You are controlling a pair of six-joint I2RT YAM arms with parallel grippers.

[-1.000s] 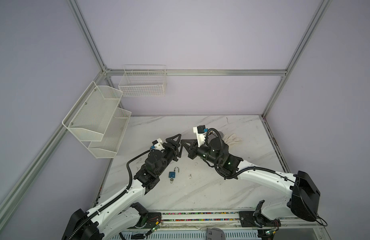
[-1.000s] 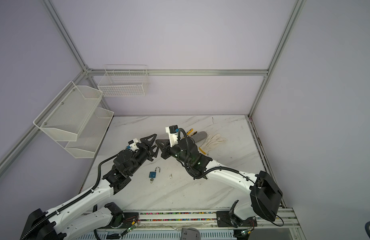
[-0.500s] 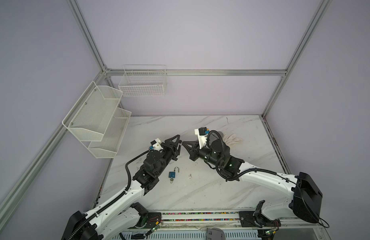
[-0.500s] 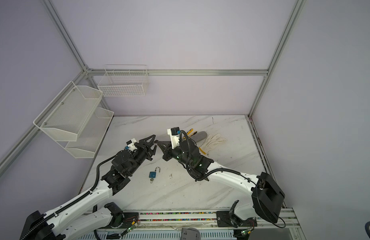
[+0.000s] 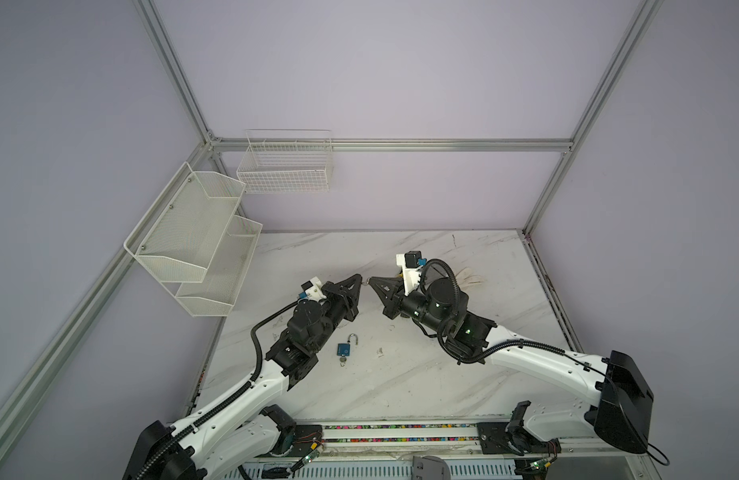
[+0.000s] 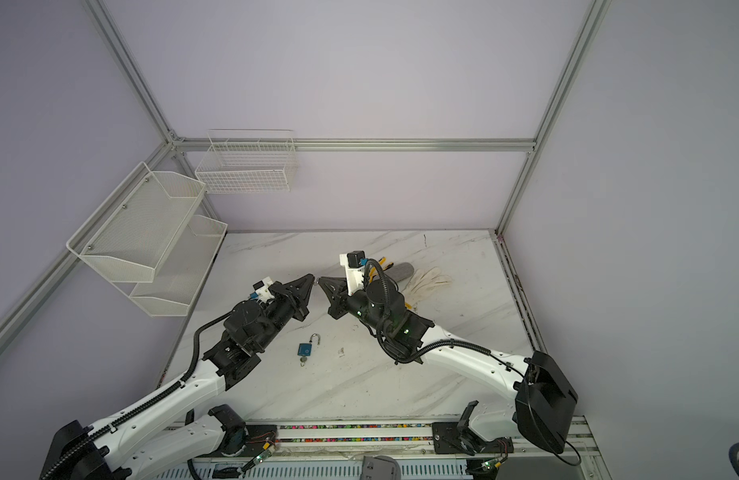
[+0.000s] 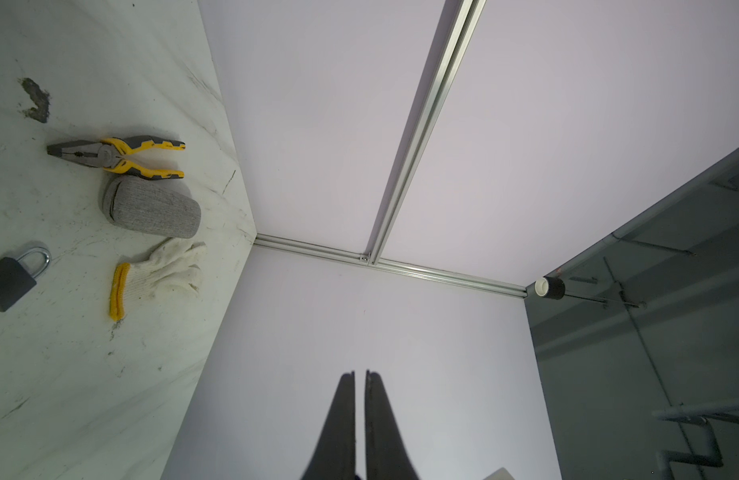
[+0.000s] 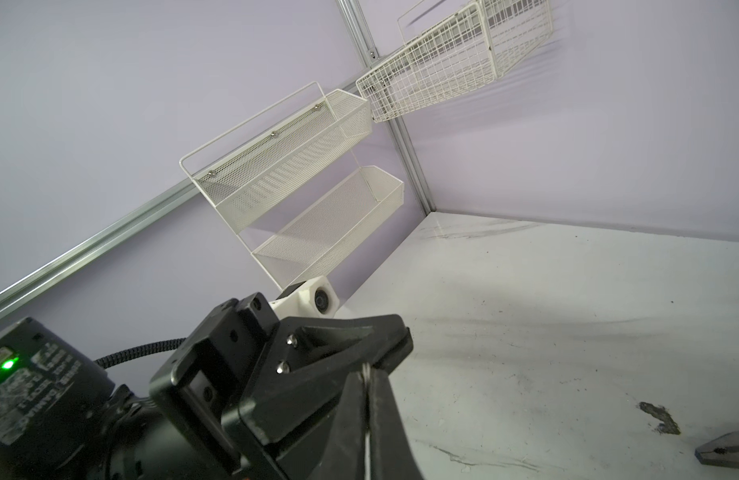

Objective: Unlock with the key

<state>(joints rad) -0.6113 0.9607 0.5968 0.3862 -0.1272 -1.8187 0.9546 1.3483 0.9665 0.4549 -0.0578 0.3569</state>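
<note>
Key [image 8: 365, 369]: thin sliver pinched in right end effector [image 8: 368, 374] | black padlock [image 7: 8, 283] edge-cropped

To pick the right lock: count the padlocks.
2. A blue padlock lies between the left arm and right arm in both top views; a black padlock lies near the glove, in the left wrist view only. Arms may hide others.

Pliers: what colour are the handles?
The pliers have yellow and grey handles, clearest in the left wrist view.

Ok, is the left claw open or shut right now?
Shut. In the left wrist view the left claw shows only a thin slit between its fingers. Whether it pinches anything at the tip, I cannot tell.
</note>
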